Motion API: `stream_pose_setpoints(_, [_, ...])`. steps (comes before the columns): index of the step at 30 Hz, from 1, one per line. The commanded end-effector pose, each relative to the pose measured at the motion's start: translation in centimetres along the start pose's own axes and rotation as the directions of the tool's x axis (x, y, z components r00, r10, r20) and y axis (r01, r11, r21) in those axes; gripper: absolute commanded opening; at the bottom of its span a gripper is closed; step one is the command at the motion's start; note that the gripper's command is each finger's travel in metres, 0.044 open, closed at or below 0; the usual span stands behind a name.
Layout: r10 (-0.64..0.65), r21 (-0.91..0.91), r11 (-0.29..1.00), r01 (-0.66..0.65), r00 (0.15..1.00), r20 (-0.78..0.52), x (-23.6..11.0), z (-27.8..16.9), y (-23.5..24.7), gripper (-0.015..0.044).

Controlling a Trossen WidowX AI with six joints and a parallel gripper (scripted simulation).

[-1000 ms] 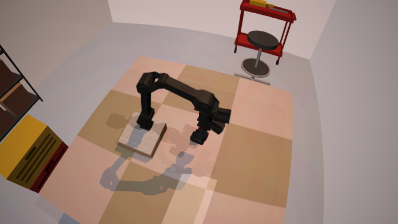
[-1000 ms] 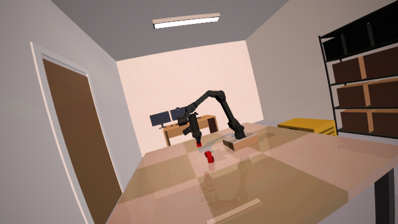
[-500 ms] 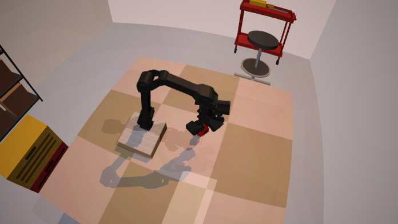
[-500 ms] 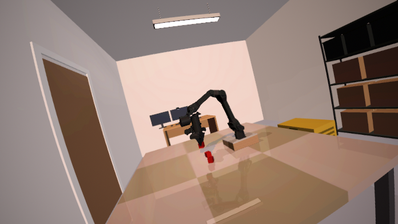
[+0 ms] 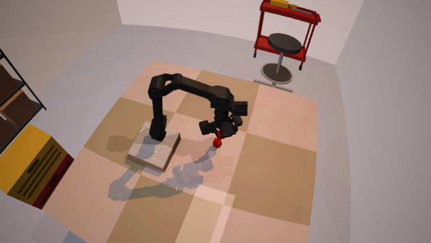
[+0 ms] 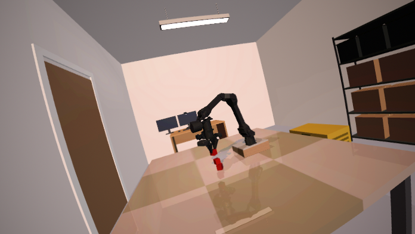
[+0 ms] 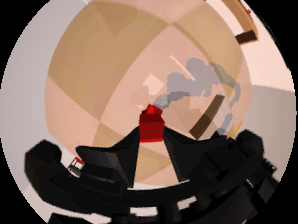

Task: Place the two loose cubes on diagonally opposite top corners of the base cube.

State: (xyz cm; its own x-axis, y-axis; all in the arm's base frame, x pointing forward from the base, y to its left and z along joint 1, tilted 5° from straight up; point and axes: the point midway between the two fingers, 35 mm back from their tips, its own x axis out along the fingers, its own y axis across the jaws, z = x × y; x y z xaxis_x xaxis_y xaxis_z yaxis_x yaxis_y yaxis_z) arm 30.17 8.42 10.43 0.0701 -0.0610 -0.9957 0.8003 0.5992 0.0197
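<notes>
- Overhead, the black arm (image 5: 189, 87) rises from a wooden base block (image 5: 168, 153) on the checkered desk (image 5: 272, 173) and bends down over the middle squares; its gripper (image 5: 220, 134) points at the desk
- Partly closed, the fingers clamp a red cube (image 7: 152, 128); in the wrist view the cube sits between the two dark tips, its top face level with them
- Directly beneath it, a red stack (image 6: 219, 165) stands on the desk; in the exterior view the held cube (image 6: 213, 152) hangs just above this stack, apart from it
- From the top view the stack (image 5: 217, 142) shows just below the gripper; whether it is one cube or two stacked, I cannot tell
- Off the desk, a red cart (image 5: 316, 18) and a stool (image 5: 284, 43) stand by the far wall; a yellow cabinet (image 5: 21, 149) sits beside a shelf rack (image 5: 18, 72)
</notes>
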Motion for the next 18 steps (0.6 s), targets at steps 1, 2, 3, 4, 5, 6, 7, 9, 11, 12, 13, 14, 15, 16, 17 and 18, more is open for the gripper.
stream_pose_setpoints(1, [-0.007, 0.082, 0.997, 0.007, 1.000, 0.001, 0.2, -0.8, -0.1, 0.0105])
stream_pose_setpoints(2, [-0.007, 0.110, 0.994, 0.007, 1.000, 0.001, 0.2, -1.0, 0.0, 0.0105])
stream_pose_setpoints(3, [-0.007, 0.137, 0.991, 0.007, 1.000, 0.001, 0.3, -1.2, 0.0, 0.0105])
stream_pose_setpoints(4, [-0.007, 0.164, 0.986, 0.007, 1.000, 0.001, 0.3, -1.5, 0.0, 0.0105])
stream_pose_setpoints(5, [-0.007, 0.191, 0.982, 0.007, 1.000, 0.001, 0.3, -1.7, 0.0, 0.0105])
stream_pose_setpoints(6, [-0.007, 0.217, 0.976, 0.007, 1.000, 0.001, 0.3, -1.9, 0.1, 0.0105])
stream_pose_setpoints(7, [-0.007, 0.244, 0.970, 0.006, 1.000, 0.001, 0.3, -2.2, 0.1, 0.0105])
stream_pose_setpoints(9, [-0.007, 0.296, 0.955, 0.006, 1.000, 0.001, 0.3, -2.6, 0.1, 0.0105])
stream_pose_setpoints(11, [-0.007, 0.348, 0.937, 0.006, 1.000, 0.001, 0.4, -3.1, 0.2, 0.0105])
stream_pose_setpoints(12, [-0.007, 0.369, 0.929, 0.006, 1.000, 0.001, 0.4, -3.2, 0.2, 0.0105])
stream_pose_setpoints(13, [-0.007, 0.382, 0.924, 0.006, 1.000, 0.001, 0.4, -3.4, 0.2, 0.0105])
stream_pose_setpoints(14, [-0.007, 0.386, 0.923, 0.006, 1.000, 0.001, 0.4, -3.4, 0.2, 0.0105])
stream_pose_setpoints(15, [-0.007, 0.386, 0.923, 0.006, 1.000, 0.001, 0.4, -3.4, 0.2, 0.0105])
stream_pose_setpoints(16, [-0.007, 0.386, 0.922, 0.006, 1.000, 0.001, 0.4, -3.4, 0.2, 0.0105])
stream_pose_setpoints(17, [-0.006, 0.388, 0.922, 0.006, 1.000, 0.000, 0.6, -3.4, 0.2, 0.0105])
stream_pose_setpoints(18, [-0.006, 0.391, 0.920, 0.006, 1.000, -0.002, 0.8, -3.4, 0.2, 0.0105])
